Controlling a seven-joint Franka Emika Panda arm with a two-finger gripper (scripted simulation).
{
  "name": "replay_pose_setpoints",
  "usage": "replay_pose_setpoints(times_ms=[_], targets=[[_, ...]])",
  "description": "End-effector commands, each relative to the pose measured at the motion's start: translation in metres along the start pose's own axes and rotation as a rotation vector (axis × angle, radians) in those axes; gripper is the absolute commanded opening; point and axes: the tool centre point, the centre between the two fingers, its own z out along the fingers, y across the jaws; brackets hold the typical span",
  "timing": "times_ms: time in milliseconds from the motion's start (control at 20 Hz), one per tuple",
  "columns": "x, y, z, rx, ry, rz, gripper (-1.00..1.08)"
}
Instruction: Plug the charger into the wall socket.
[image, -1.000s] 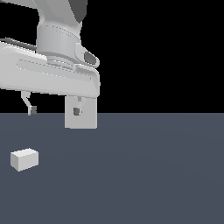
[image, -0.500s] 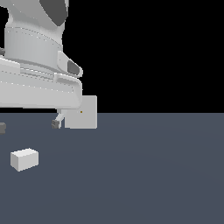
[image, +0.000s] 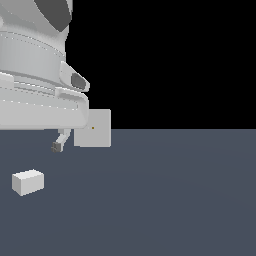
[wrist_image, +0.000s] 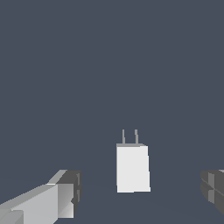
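The charger (image: 27, 181) is a small white block lying on the dark floor at the exterior view's left. In the wrist view the charger (wrist_image: 132, 168) lies below the camera with two thin prongs (wrist_image: 130, 136) at one end. My gripper (wrist_image: 141, 192) is open and empty, above the charger, with one finger (wrist_image: 65, 192) on one side of it and the other finger (wrist_image: 214, 186) on the other. The exterior view shows only one fingertip (image: 57, 145), above and behind the charger. The wall socket (image: 96, 128) stands upright behind, its near edge hidden by the arm.
The big white arm body (image: 35, 85) fills the upper part of the exterior view's left. The dark grey floor (image: 165, 200) stretches toward the exterior view's right.
The arm has swung toward the exterior view's left and nearer the camera, uncovering more of the wall socket. The fingertip has moved with it. The charger has not moved.
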Motion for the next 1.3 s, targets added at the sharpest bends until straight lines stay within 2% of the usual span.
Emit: replay_pose_setpoints(times_ms=[0,550,800,850,1250], targets=[[-0.001,0.0,0.002,0.0,0.0,0.0,1.0],[-0.008,-0.001,0.043,-0.001,-0.001,-0.005,1.0],[-0.009,-0.001,0.05,-0.001,-0.001,-0.006,1.0],[-0.009,-0.001,0.05,-0.001,-0.001,-0.006,-1.0],[-0.009,-0.001,0.05,-0.001,-0.001,-0.006,-1.0]])
